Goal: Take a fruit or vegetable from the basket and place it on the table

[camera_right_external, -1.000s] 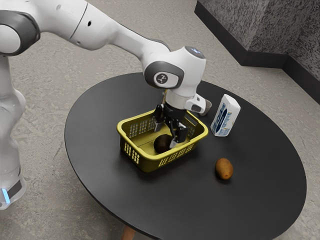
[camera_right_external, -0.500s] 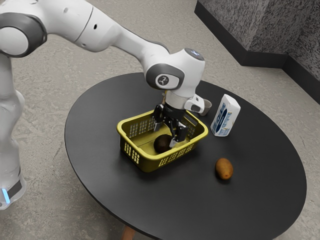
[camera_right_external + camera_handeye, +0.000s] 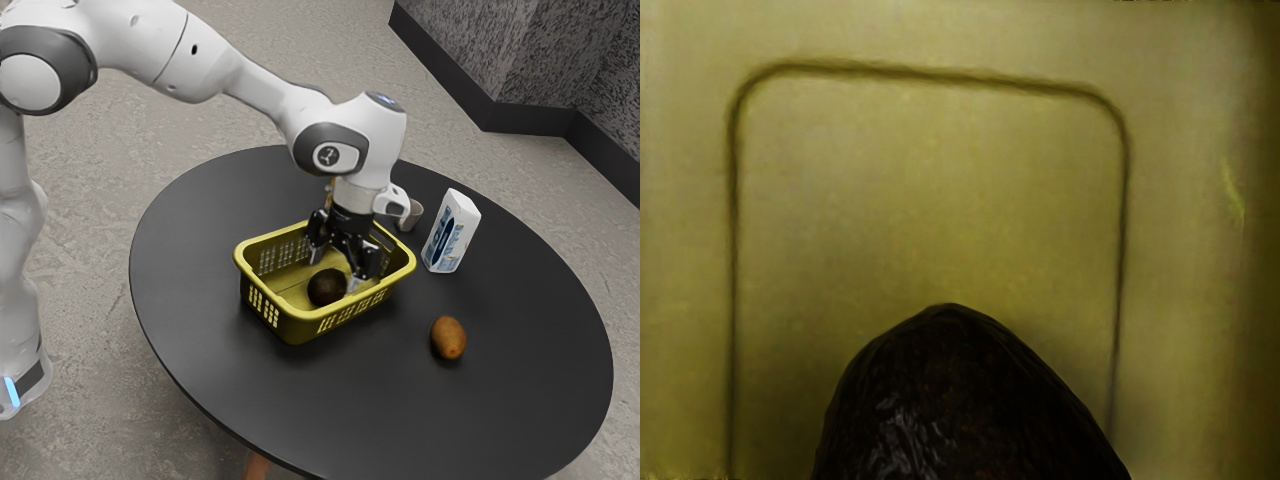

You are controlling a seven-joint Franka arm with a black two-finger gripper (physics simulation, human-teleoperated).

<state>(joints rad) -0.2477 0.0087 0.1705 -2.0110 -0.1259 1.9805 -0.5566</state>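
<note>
The claw (image 3: 336,268) is open, its two fingers standing well apart, and it reaches down inside the yellow basket (image 3: 250,250). The arm (image 3: 240,80) comes in from the exterior view's upper left and bends downward above the basket. The dark avocado (image 3: 325,289) lies on the basket's floor, low down beneath the claw and close to the fingers; whether either finger touches it, I cannot tell. In the wrist view the avocado's narrower, rounded end points out from under the hand, over the yellow basket floor. A dark line with rounded corners (image 3: 930,76) runs across that floor, around the avocado's tip.

The basket stands upright on the round black counter (image 3: 200,320), nearer the counter's edge on the exterior view's left than the one on its right. The brown kiwi (image 3: 448,338) sits on the counter outside the basket, between it and the edge at the exterior view's lower right. The white and blue carton (image 3: 452,232) stands upright near the edge at the exterior view's upper right. Beside it, partly hidden by the arm, is a small grey cup (image 3: 412,215), just beyond the basket.
</note>
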